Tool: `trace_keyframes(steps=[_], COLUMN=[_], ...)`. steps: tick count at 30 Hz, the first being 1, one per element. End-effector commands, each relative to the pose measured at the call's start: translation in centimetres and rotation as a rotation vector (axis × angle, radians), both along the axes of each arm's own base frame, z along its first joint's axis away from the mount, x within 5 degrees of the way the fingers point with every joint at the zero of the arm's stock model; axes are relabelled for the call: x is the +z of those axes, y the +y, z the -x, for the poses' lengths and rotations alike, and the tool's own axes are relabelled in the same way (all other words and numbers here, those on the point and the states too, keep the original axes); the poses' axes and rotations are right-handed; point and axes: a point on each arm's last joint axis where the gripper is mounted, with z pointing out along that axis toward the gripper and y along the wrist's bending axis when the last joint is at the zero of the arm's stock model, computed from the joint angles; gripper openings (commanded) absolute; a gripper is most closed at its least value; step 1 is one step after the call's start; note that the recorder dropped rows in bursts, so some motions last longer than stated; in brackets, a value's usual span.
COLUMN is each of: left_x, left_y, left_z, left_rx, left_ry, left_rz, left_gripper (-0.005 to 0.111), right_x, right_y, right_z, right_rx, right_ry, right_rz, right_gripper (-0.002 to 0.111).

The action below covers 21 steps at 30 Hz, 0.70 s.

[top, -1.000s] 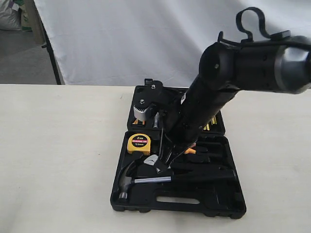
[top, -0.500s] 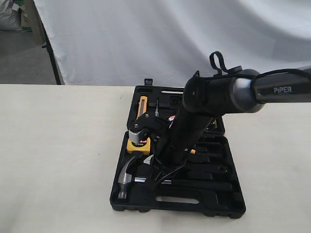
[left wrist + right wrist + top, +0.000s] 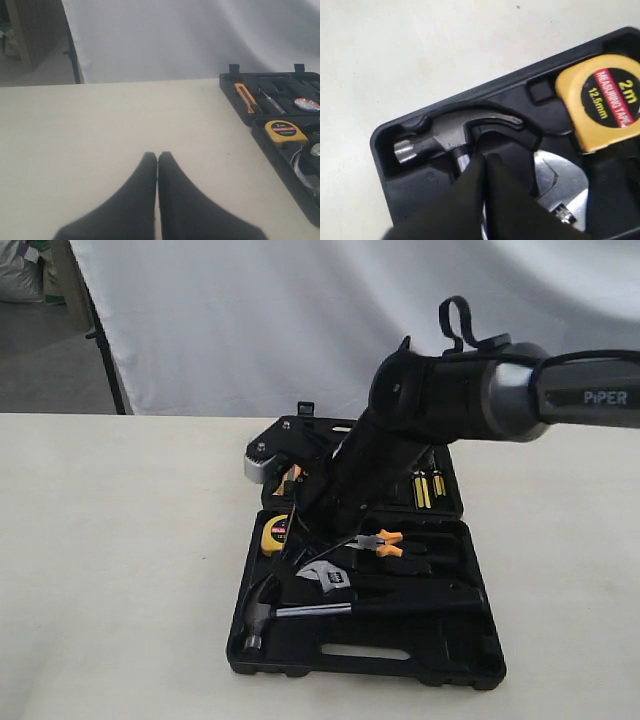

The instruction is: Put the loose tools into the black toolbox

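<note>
Exterior view: arm (image 3: 350,485) higher above hammer (image 3: 320,609)

The toolbox (image 3: 480,660) is plain black on a cream table (image 3: 120,570). The hammer (image 3: 300,610) has a bright steel head and a black handle. At 12 o'clock from that head, the tape measure (image 3: 272,534) is yellow, its black face crossed by 1 red band. The wrench (image 3: 325,578) is silver. The pliers (image 3: 385,542), at its 2 o'clock, have orange handles. The tape roll (image 3: 306,104) looks blue-purple.

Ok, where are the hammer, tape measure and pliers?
hammer (image 3: 449,132), right wrist view, on its steel head.
tape measure (image 3: 286,133), left wrist view, on its yellow case.
pliers (image 3: 390,550), exterior view, on an orange handle.
</note>
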Motion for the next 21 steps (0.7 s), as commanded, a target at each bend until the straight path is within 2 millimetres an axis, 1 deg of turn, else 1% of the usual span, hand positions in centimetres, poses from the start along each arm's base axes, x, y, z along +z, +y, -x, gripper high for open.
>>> trace_keyframes(steps=[1,4,6,8,10,12,14,17,19,21], left_x=[-0.1,-0.1,-0.1,-0.1,-0.1,-0.1,-0.1,-0.1,-0.1,-0.1], left_y=[0.0,0.0,0.0,0.0,0.0,0.0,0.0,0.0,0.0,0.0], left_z=[0.0,0.0,0.0,0.0,0.0,0.0,0.0,0.0,0.0,0.0], left_rx=[-0.003,-0.003,-0.003,-0.003,-0.003,-0.003,-0.003,-0.003,-0.003,-0.003], left_ry=[0.001,0.001,0.001,0.001,0.001,0.001,0.001,0.001,0.001,0.001], left_rz=[0.012,0.012,0.012,0.012,0.012,0.012,0.012,0.012,0.012,0.012], left_gripper=[0.001,0.001,0.001,0.001,0.001,0.001,0.001,0.001,0.001,0.001], right_x=[-4.5,-8.0,-8.8,-8.8,-7.8,-6.1,-4.1,-0.3,2.4,4.6], right_y=[0.7,0.6,0.3,0.2,0.1,0.0,-0.2,-0.7,-1.3,-2.1], right_z=[0.7,0.9,0.8,0.6,0.5,0.4,0.3,0.3,0.5,0.7], right_rx=[0.043,0.048,0.047,0.034,0.028,0.024,0.024,0.016,0.001,-0.001], right_ry=[0.108,0.186,0.198,0.193,0.165,0.129,0.083,0.007,-0.037,-0.081], right_rz=[0.081,0.147,0.172,0.185,0.186,0.171,0.153,0.099,0.068,0.065], right_gripper=[0.0,0.0,0.0,0.0,0.0,0.0,0.0,0.0,0.0,0.0])
